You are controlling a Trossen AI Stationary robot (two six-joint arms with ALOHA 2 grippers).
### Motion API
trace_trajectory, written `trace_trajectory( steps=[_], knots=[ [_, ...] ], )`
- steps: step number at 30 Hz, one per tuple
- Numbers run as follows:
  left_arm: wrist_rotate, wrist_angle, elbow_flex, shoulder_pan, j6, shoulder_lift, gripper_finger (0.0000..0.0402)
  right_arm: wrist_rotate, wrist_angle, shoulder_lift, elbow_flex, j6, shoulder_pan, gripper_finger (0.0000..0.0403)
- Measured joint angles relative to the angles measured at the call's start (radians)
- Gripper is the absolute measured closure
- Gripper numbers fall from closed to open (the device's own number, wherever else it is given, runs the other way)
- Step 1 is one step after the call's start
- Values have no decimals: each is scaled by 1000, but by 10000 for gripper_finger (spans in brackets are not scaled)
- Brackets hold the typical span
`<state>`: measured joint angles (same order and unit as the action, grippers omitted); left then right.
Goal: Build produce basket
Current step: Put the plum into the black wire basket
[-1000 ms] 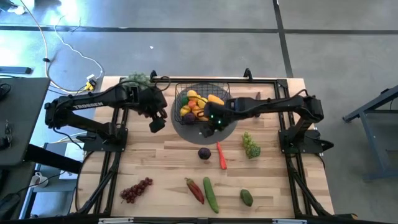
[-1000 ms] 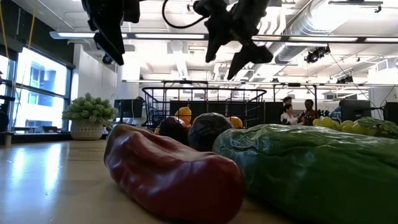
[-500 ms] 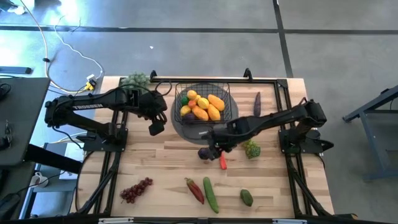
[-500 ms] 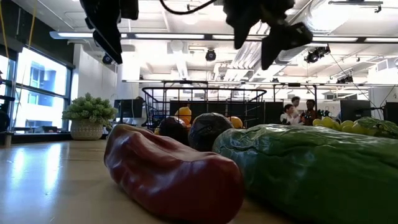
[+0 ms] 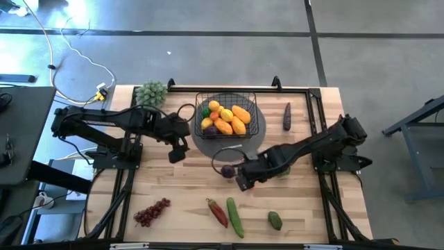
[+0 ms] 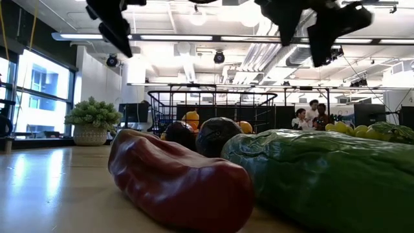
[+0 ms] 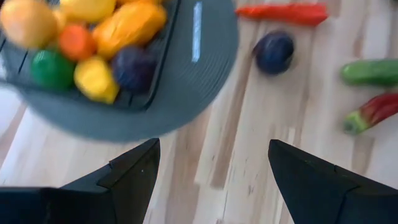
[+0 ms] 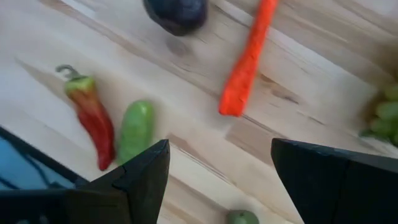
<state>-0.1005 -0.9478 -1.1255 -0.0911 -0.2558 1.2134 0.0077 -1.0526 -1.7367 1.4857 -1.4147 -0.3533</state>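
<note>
From above, the basket point(image 5: 225, 114) sits upper centre on a grey disc point(image 5: 255, 135), filled with lemons and mangoes point(image 5: 239, 113). The right pincer point(image 5: 243, 182) hovers mid-counter beside a purple fruit point(image 5: 227, 171); the left pincer point(image 5: 176, 154) hangs left of the disc. In both wrist views, each pincer's fingers point(image 7: 134, 169) point(image 8: 146, 169) are spread apart, holding nothing.
</note>
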Motion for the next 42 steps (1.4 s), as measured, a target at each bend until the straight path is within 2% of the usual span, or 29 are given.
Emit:
trace_trajectory(
  steps=[11,16,21,28,33,42],
  knots=[
    [10,154,0,55,84,70,114,48,-117,0,0,-177,-82,142],
    [10,164,0,60,96,105,114,62,-150,0,0,-209,-87,142],
    [11,219,0,60,196,139,114,101,-196,0,0,-228,-87,142],
    [14,377,0,60,249,200,114,161,-254,6,0,-226,-57,142],
    [65,430,0,60,249,245,114,230,-251,50,0,-227,-12,142],
    [84,518,1,67,229,328,114,348,-236,134,0,-243,73,142]
  ],
)
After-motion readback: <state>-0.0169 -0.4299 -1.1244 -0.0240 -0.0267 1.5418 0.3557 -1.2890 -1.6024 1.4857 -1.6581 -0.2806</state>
